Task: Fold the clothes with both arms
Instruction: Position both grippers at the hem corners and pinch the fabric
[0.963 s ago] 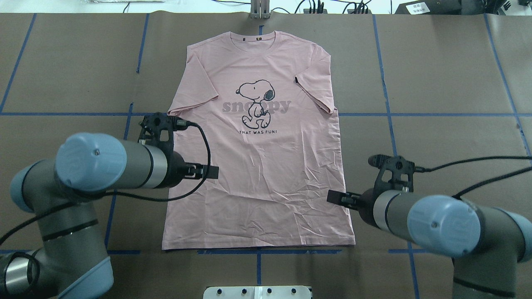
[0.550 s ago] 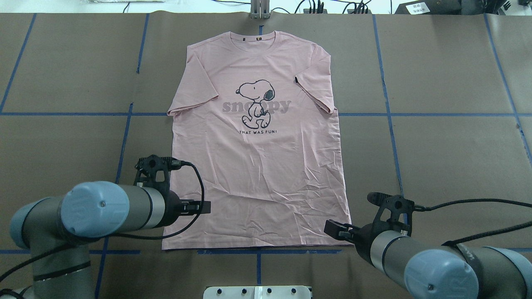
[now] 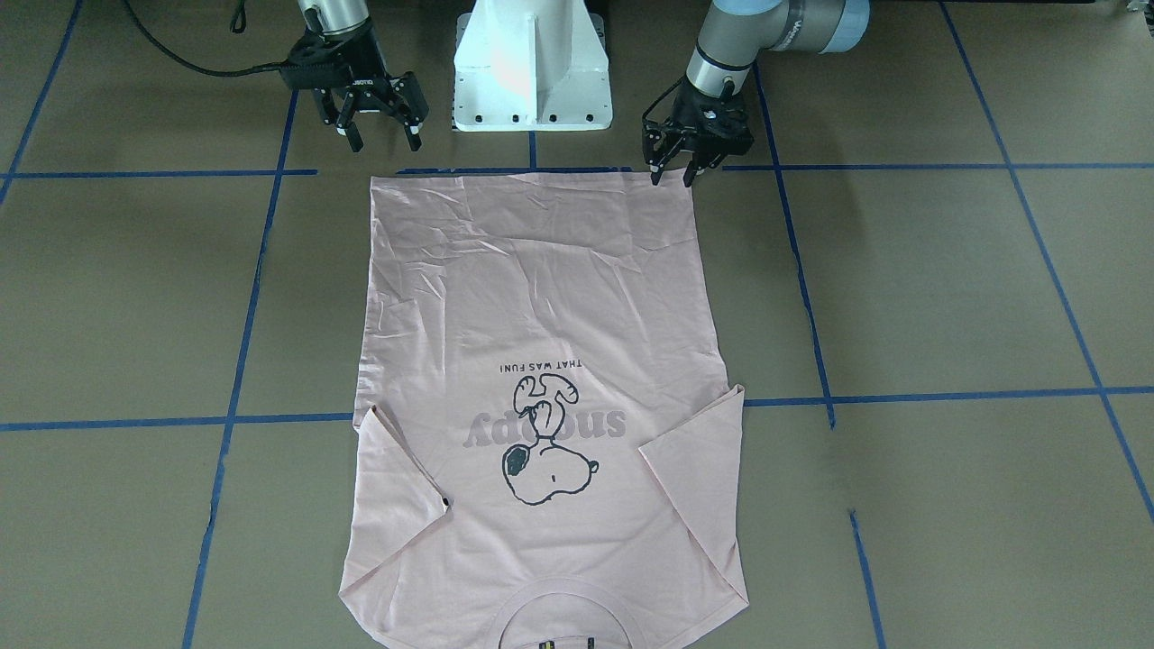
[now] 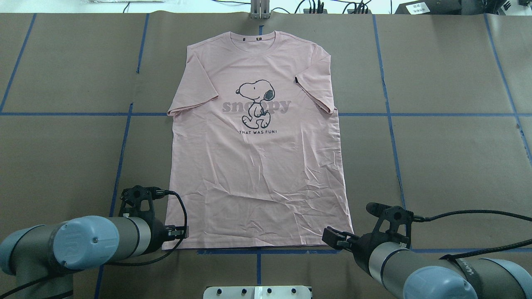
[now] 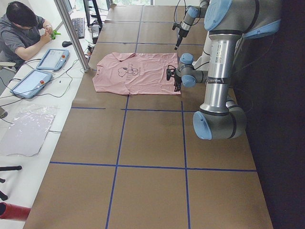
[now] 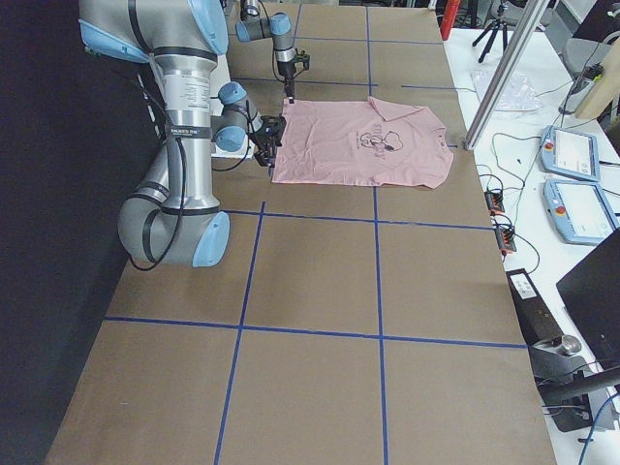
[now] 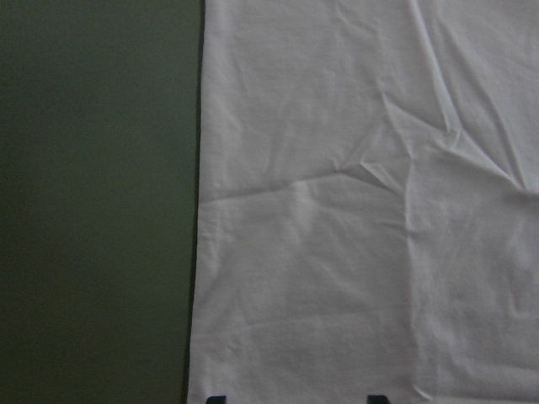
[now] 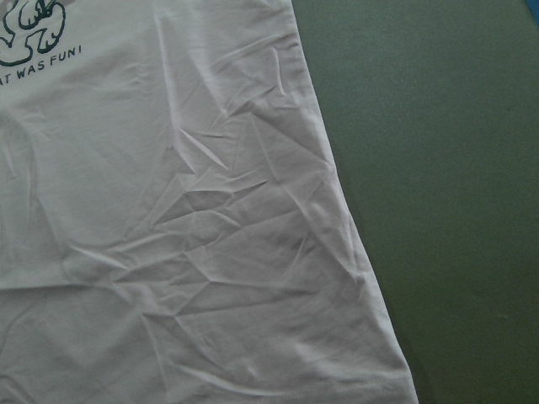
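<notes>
Currently: pre-grasp at the hem, nothing gripped

T-shirt (image 4: 257, 166) lies flat, print up, mid-table (image 4: 457, 166). The collar is on the far side and the hem on the robot's side, along a blue tape line (image 4: 232, 251). Creases bunch in the lower half near the hem.

Left gripper (image 3: 672, 174) sits low at its hem corner, jaws spread. Its wrist view shows both fingertips (image 7: 216, 397) over fabric, one just inside the side edge. Right gripper (image 3: 382, 140) hovers just behind the other corner, jaws also spread, empty. It looks higher than the left one, but I can't be sure. Its wrist view shows the side edge but no fingertips.

Risks, my read:
- Pinch takes only the top layer → bottom layer stays down, and the shirt opens instead of folding.
- Tips dig into the brown paper cover → paper lifts with the cloth.
- Right one closes behind the hem → it misses, the left lifts alone, and the fold skews.
- Uneven lift height between arms → diagonal crease, and the existing wrinkles get locked in.

White pedestal (image 3: 532, 72) between the arms looks out of the way.
</notes>
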Tool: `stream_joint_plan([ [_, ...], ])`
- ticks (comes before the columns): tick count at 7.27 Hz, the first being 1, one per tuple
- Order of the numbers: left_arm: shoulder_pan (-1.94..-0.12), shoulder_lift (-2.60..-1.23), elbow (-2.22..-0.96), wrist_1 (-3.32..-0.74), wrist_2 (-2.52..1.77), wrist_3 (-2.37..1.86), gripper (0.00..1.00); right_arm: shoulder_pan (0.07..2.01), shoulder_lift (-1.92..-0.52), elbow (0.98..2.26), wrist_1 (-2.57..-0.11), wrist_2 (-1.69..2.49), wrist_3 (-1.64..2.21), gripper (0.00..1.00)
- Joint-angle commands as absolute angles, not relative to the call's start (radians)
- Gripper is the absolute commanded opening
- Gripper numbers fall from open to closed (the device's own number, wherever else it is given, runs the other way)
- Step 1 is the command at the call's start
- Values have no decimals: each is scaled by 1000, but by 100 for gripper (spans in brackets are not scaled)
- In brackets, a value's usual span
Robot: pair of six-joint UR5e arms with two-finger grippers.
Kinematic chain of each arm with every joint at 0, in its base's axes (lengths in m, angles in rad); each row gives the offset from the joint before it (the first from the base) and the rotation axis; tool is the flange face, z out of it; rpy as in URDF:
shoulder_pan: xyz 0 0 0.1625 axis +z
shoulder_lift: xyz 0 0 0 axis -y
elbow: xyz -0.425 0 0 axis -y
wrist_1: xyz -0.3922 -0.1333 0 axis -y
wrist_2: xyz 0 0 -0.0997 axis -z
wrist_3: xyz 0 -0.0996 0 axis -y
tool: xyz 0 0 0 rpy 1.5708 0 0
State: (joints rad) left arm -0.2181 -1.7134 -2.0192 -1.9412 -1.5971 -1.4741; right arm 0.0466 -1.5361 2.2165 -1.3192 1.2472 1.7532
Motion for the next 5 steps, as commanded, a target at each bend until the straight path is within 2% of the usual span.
stream_joint_plan([
  [1,-215,-1691,-2019,-1937,-1597,-1471,57,46,-1537,2217,-1319,1239,1753,100],
  [4,-212,-1678,-2020,-1937,-1600,-1471,57,46,-1537,2217,-1319,1235,1753,100],
  [5,-206,-1678,-2019,-1937,-1601,-1471,43,46,-1537,2217,-1319,1235,1753,100],
])
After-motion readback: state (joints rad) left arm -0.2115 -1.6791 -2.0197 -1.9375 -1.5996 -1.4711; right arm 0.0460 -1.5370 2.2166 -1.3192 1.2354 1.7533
